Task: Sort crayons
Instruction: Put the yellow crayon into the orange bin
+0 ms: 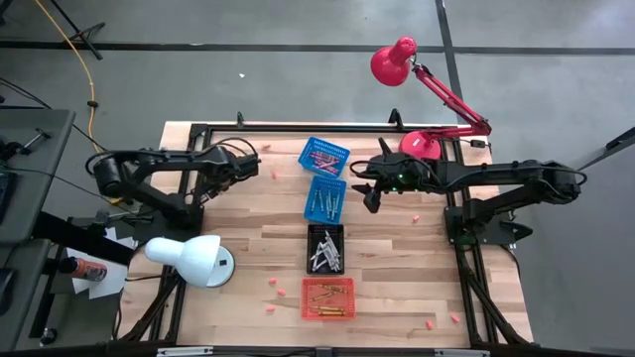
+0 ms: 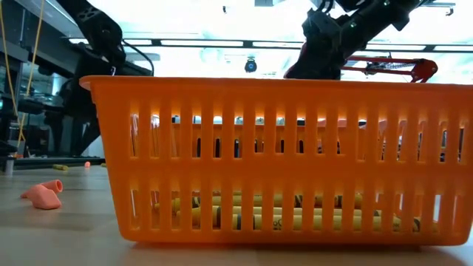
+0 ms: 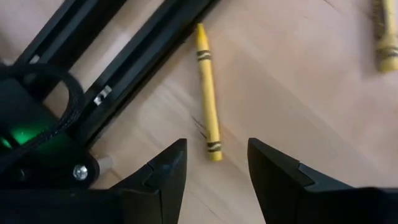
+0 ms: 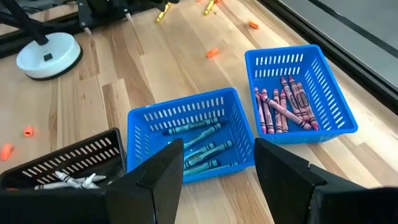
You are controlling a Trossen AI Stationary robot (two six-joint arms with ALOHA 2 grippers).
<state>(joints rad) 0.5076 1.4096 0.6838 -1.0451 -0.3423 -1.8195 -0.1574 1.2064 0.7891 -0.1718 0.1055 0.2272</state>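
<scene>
A yellow crayon (image 3: 208, 93) lies flat on the wooden table beside a black frame rail (image 3: 124, 68). My left gripper (image 3: 216, 168) hangs open just above it, a fingertip on either side of its near end, touching nothing. It stands at the table's far left (image 1: 246, 171). A second yellow crayon (image 3: 387, 37) lies farther off. My right gripper (image 4: 217, 168) is open with nothing in it, to the right of the blue basket of blue-green crayons (image 4: 193, 140), and shows in the high view (image 1: 369, 193). Another blue basket (image 4: 298, 93) holds red crayons.
The baskets stand in a row down the table's middle: two blue (image 1: 324, 156) (image 1: 325, 196), a black one (image 1: 325, 248) with pale crayons, an orange one (image 2: 273, 159) with yellow and orange crayons. A white lamp (image 1: 189, 260), a red lamp (image 1: 397, 61) and small pink bits (image 2: 42, 196) are also there.
</scene>
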